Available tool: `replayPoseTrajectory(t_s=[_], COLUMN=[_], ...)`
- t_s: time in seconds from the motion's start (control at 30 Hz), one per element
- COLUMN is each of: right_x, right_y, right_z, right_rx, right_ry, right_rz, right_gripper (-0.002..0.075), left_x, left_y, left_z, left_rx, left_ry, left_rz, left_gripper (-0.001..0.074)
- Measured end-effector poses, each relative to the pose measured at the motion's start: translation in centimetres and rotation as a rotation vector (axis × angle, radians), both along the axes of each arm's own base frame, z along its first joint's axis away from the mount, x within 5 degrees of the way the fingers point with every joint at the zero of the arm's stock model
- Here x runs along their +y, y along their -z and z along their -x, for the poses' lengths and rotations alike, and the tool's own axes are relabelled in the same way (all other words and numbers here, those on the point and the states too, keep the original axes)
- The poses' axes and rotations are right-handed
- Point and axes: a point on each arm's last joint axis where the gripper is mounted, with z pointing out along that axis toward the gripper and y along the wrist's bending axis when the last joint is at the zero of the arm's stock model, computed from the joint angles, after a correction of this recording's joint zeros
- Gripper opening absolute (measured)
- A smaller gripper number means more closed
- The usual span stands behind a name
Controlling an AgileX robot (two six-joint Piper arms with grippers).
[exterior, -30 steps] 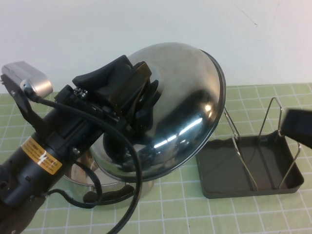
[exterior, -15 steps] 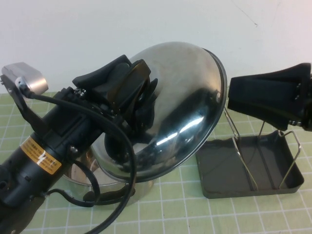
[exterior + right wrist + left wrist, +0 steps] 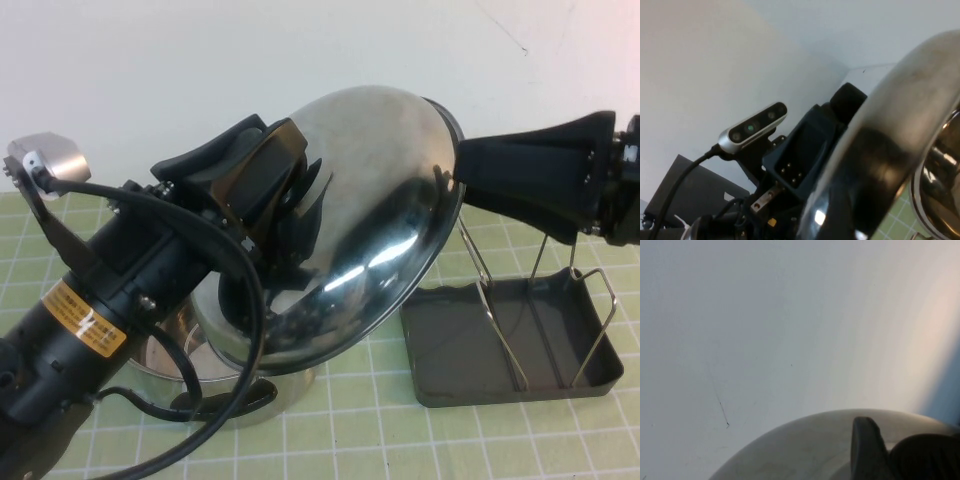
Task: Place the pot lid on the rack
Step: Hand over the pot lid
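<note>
Your left gripper (image 3: 285,205) is clamped on the black knob of the round, domed, shiny stainless-steel pot lid (image 3: 385,200), holding it tilted in the air above the deep steel pot (image 3: 215,375) on the green-checked bench (image 3: 400,440). Your right gripper (image 3: 470,170) reaches in from the right, its tip at the lid's upper rim; you cannot tell how wide it stands. The small dark grey plastic rack (image 3: 480,370) with wire loops sits just right of the pot, below the lid's edge.
</note>
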Motion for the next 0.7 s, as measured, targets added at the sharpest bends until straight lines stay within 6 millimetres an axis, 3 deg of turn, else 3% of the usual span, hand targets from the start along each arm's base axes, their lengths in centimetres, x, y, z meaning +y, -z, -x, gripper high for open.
replayPoseTrajectory(t_s=[0.37,0.47,0.63,0.7], right_x=[3.5,4.4,5.3,5.4], right_y=[-0.2,-0.5,-1.9,-2.0], right_z=[-1.2,-1.8,-1.9,-1.8], right_rx=[-0.031,-0.077,-0.137,-0.14], right_ry=[-0.071,-0.095,-0.137,-0.148], right_rz=[0.026,0.03,-0.01,-0.014], right_gripper=[0.0517,0.0418,0.0165,0.0133], left_x=[-0.2,-0.4,-0.3,-0.3], left_y=[0.2,0.3,0.3,0.2], left_z=[0.1,0.2,0.2,0.1], left_rx=[-0.003,-0.009,-0.009,-0.011], left_ry=[0.02,0.035,0.029,0.025], left_rz=[-0.029,-0.051,-0.045,-0.039], left_gripper=[0.0311,0.0311,0.031,0.031])
